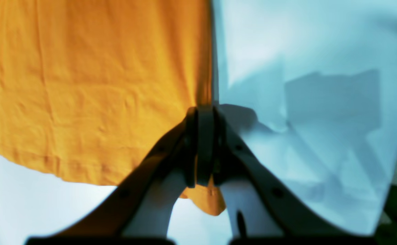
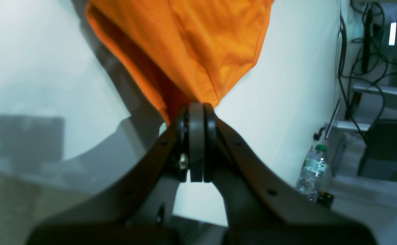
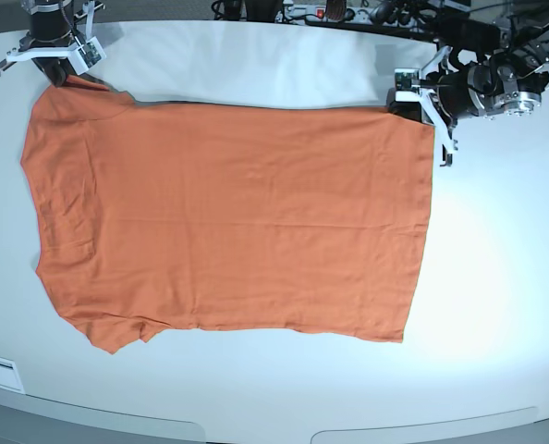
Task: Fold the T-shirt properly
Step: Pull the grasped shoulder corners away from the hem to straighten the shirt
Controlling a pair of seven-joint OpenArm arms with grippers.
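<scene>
T-shirt (image 3: 228,217) flat, long axis left-right, hem right

I can't read any words or numbers here (the water bottle's (image 2: 313,172) label is too blurry).

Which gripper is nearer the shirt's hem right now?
Left. The left gripper is shut on the T-shirt at its hem corner; the right gripper is shut on the opposite shoulder-end corner.
</scene>
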